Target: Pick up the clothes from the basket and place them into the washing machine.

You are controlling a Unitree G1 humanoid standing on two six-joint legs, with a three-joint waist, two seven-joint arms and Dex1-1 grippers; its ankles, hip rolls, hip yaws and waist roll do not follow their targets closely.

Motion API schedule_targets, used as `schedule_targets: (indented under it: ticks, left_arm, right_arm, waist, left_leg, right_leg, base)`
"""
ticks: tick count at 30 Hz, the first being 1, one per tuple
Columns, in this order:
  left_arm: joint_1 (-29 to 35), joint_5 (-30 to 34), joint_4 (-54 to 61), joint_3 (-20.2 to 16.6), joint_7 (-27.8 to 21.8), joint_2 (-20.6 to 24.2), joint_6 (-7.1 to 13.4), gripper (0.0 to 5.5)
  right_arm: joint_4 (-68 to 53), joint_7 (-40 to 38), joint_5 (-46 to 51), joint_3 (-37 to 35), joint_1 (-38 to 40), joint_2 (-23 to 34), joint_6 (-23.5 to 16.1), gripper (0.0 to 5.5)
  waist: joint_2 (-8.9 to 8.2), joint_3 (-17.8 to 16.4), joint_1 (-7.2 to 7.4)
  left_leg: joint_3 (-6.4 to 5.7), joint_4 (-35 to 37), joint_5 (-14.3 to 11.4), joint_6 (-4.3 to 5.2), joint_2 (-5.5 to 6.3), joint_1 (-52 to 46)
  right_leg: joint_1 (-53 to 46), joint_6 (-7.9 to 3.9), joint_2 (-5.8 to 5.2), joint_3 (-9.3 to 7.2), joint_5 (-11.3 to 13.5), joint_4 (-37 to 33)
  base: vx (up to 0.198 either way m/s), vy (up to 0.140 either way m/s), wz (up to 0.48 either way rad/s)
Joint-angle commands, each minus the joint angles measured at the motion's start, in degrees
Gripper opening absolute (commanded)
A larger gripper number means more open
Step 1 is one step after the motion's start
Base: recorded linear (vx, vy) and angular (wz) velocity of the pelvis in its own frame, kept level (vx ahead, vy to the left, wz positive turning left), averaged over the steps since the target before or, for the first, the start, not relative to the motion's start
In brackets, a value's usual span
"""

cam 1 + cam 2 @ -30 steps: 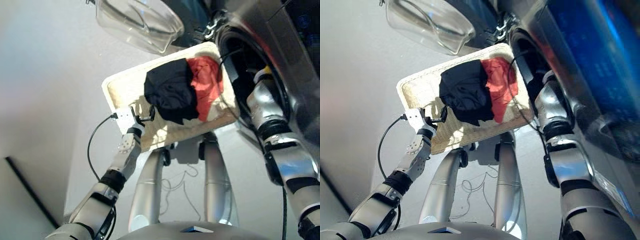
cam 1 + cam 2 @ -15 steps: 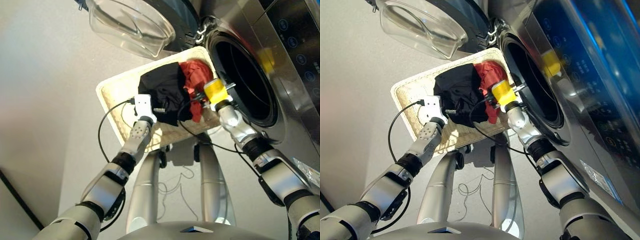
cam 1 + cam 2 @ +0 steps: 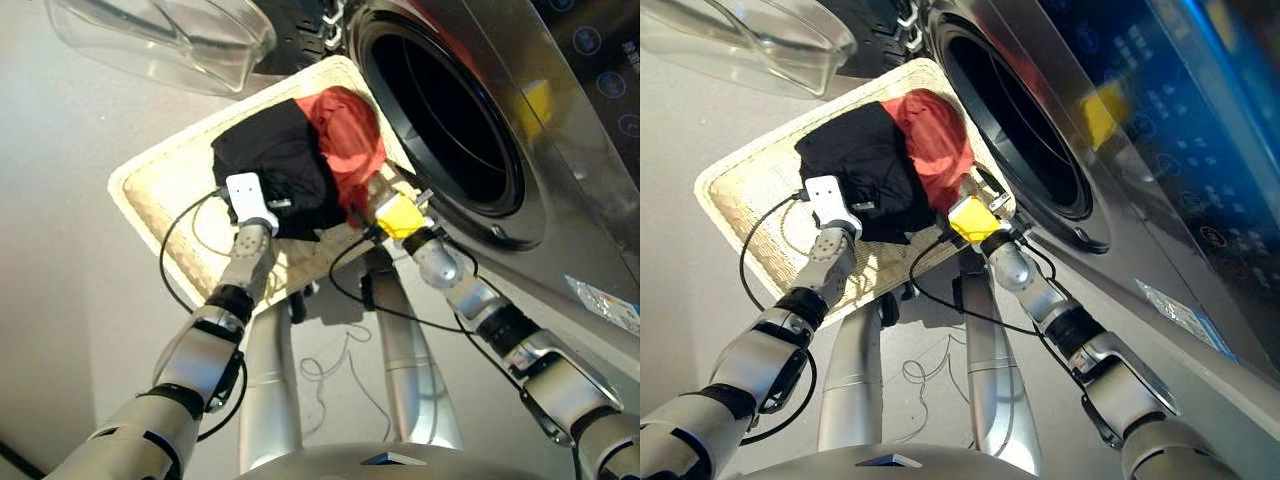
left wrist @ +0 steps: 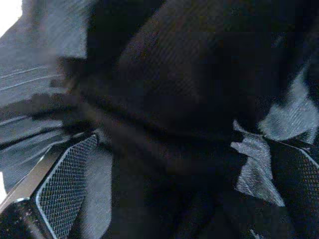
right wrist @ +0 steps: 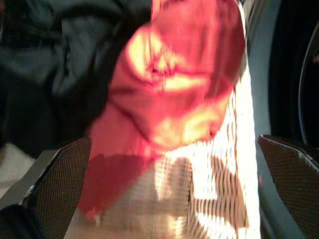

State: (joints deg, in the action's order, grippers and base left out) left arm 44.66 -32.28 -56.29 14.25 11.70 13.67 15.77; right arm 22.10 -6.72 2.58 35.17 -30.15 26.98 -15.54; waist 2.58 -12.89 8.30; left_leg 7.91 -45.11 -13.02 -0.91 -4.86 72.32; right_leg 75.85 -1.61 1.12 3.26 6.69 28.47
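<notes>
Crowding the basket (image 3: 160,190) beside the washing machine (image 3: 500,90), black garment (image 3: 275,165) and red garment (image 3: 345,130) face both spread jaws

This is a laundry spot, in a home or a test room made up like one. A dark grey front-loading washing machine (image 3: 520,120) stands on the right, its round drum hole (image 3: 440,110) open and its clear glass door (image 3: 160,40) swung out. A panel of small lit symbols (image 3: 1140,50) runs along its front. Before it sits a cream woven basket (image 3: 160,190) holding a black garment (image 3: 275,165) and a red garment (image 3: 345,130), on a plain pale grey floor (image 3: 60,320).
</notes>
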Motion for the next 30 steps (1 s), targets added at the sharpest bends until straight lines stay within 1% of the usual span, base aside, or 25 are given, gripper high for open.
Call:
schedule_targets:
  ticks: [1,3,4,6,7,8,9,10,12,14,15,16,19,20,24,26,30]
  left_arm:
    - [2.1,-2.0,-0.7,-1.7,0.2,1.0,2.7,0.00]
    - [1.4,-3.1,1.6,-1.7,-0.5,0.8,3.8,0.00]
    - [1.0,-3.2,2.1,-1.6,-0.7,0.8,3.9,0.00]
    - [-1.0,-4.3,5.6,-1.3,-1.8,0.7,5.0,0.00]
    - [-1.9,-4.7,6.9,-1.1,-1.9,0.5,5.3,0.00]
    - [-2.0,-4.7,7.0,-1.0,-1.8,0.5,5.3,0.00]
    - [-3.9,-5.0,10.3,-0.6,-1.8,0.2,6.1,0.00]
    - [-4.0,-4.9,10.4,-0.6,-1.7,0.2,6.1,0.00]
    - [-6.2,-5.9,14.7,-0.1,-2.6,-0.3,6.8,0.00]
    - [-8.4,-7.0,17.2,0.3,-3.4,-1.1,7.1,0.00]
    - [-9.8,-7.6,19.8,0.6,-3.8,-1.4,7.4,0.00]
    - [-10.9,-8.1,21.6,1.1,-4.4,-1.6,7.3,0.00]
    - [-14.5,-10.2,27.6,1.9,-6.6,-2.2,7.3,0.00]
    - [-16.1,-11.7,30.1,2.6,-7.9,-2.3,7.2,0.00]
    - [-19.8,-15.1,37.2,4.0,-11.0,-1.7,6.3,0.00]
    - [-21.4,-18.1,41.6,5.4,-12.9,-1.2,5.7,0.00]
    - [-23.2,-22.9,49.9,7.4,-14.7,0.3,4.8,0.00]
  right_arm:
    - [-6.4,1.1,1.2,-0.9,1.4,-0.4,-4.7,5.50]
    - [-5.2,1.3,0.8,-1.1,1.9,-0.2,-4.5,5.50]
    - [-4.8,1.2,0.8,-1.2,2.1,-0.3,-4.5,5.50]
    - [-3.6,1.0,-1.0,-1.1,2.2,0.2,-4.5,5.50]
    - [-3.3,0.7,-1.9,-0.9,2.2,0.3,-4.3,5.50]
    - [-3.3,0.7,-2.0,-0.9,2.2,0.3,-4.4,5.50]
    - [-2.4,0.0,-4.6,-0.8,2.2,0.7,-4.1,5.50]
    - [-2.4,0.0,-4.6,-0.7,2.3,0.7,-4.2,5.50]
    - [-1.3,-1.5,-8.1,-0.8,2.0,0.9,-3.6,5.50]
    - [0.3,-2.3,-10.5,-0.6,1.6,0.9,-3.2,5.50]
    - [1.0,-2.6,-11.6,-0.6,1.4,0.9,-3.0,5.50]
    - [1.4,-3.1,-12.7,-0.4,1.3,0.9,-2.7,5.50]
    - [2.6,-3.5,-16.8,0.5,0.5,1.1,-2.1,5.50]
    - [2.5,-4.2,-19.2,1.2,-0.1,1.6,-1.9,5.50]
    - [3.1,-5.8,-25.2,3.0,-2.2,2.5,-1.6,5.50]
    - [2.8,-6.4,-27.5,4.3,-3.8,2.9,-1.5,5.50]
    - [3.9,-6.5,-29.3,6.3,-7.3,1.8,-0.8,5.50]
  waist:
    - [-0.25,0.0,0.06]
    - [0.08,0.9,0.00]
    - [0.12,1.3,-0.03]
    - [0.50,2.1,-0.42]
    - [0.59,2.2,-0.57]
    - [0.54,2.1,-0.52]
    - [0.82,2.3,-1.15]
    - [0.77,2.2,-1.10]
    - [1.07,2.0,-1.67]
    - [1.18,1.8,-2.25]
    - [1.30,1.7,-2.69]
    - [1.37,1.7,-2.96]
    - [1.74,1.7,-4.08]
    - [2.04,1.8,-4.64]
    - [2.90,1.8,-5.79]
    - [3.36,2.0,-6.35]
    - [4.04,2.4,-7.63]
  left_leg:
    - [-2.55,-1.4,-0.1,-0.21,0.60,1.5]
    - [-2.47,-0.2,0.3,-0.16,0.79,0.6]
    - [-2.45,0.4,0.4,-0.21,0.91,0.1]
    - [-2.45,3.4,1.2,-0.05,1.13,-2.1]
    - [-2.46,4.7,1.6,-0.02,1.32,-3.2]
    - [-2.43,4.9,1.6,-0.03,1.38,-3.5]
    - [-2.40,7.9,2.5,0.19,1.66,-5.9]
    - [-2.37,8.1,2.6,0.18,1.73,-6.2]
    - [-2.14,11.7,4.0,0.41,2.41,-9.3]
    - [-1.83,14.7,5.1,0.54,3.21,-12.1]
    - [-1.97,16.3,5.7,0.58,3.67,-13.6]
    - [-1.87,17.4,6.1,0.59,4.02,-14.9]
    - [-2.08,20.7,7.3,0.59,5.08,-18.7]
    - [-2.04,21.8,7.8,0.76,5.46,-19.8]
    - [-2.36,24.2,8.6,0.64,6.68,-23.3]
    - [-2.70,24.6,9.0,0.57,7.02,-23.9]
    - [-3.06,25.2,9.2,0.33,7.58,-25.2]
  right_leg:
    - [-2.0,-1.24,1.00,-4.80,-6.0,5.1]
    - [-2.9,-1.23,0.63,-4.80,-5.8,4.0]
    - [-3.3,-1.22,0.43,-4.83,-5.6,3.6]
    - [-5.1,-1.29,-0.39,-4.67,-5.2,1.8]
    - [-6.0,-1.34,-0.75,-4.72,-5.0,1.0]
    - [-6.2,-1.35,-0.80,-4.69,-4.9,0.9]
    - [-8.5,-1.50,-1.72,-4.60,-4.4,-1.2]
    - [-8.8,-1.51,-1.77,-4.58,-4.3,-1.4]
    - [-11.9,-1.81,-2.79,-4.60,-3.4,-4.0]
    - [-14.8,-2.04,-3.41,-4.71,-2.7,-6.2]
    - [-16.3,-2.15,-3.72,-4.75,-2.4,-7.4]
    - [-17.5,-2.22,-3.87,-4.90,-2.4,-8.2]
    - [-21.1,-2.44,-4.24,-4.92,-2.1,-10.2]
    - [-22.3,-2.58,-4.50,-5.06,-2.0,-10.8]
    - [-25.5,-2.71,-4.83,-5.47,-1.9,-12.5]
    - [-26.4,-2.67,-5.12,-5.66,-1.9,-12.8]
    - [-27.7,-2.58,-5.32,-6.06,-2.2,-13.0]
  base:
    - [0.000,0.000,0.000]
    - [0.000,0.000,0.000]
    - [0.000,0.000,0.000]
    - [0.055,0.012,0.008]
    - [0.000,0.000,0.000]
    - [0.000,0.000,0.000]
    - [0.000,0.000,0.000]
    - [0.000,0.000,0.000]
    - [0.000,0.000,0.000]
    - [0.006,-0.015,0.203]
    - [0.009,-0.027,0.206]
    - [0.012,-0.021,0.177]
    - [0.010,-0.018,0.193]
    - [0.014,-0.013,0.182]
    - [0.000,0.000,0.000]
    - [0.000,0.000,0.000]
    - [-0.004,-0.019,0.226]
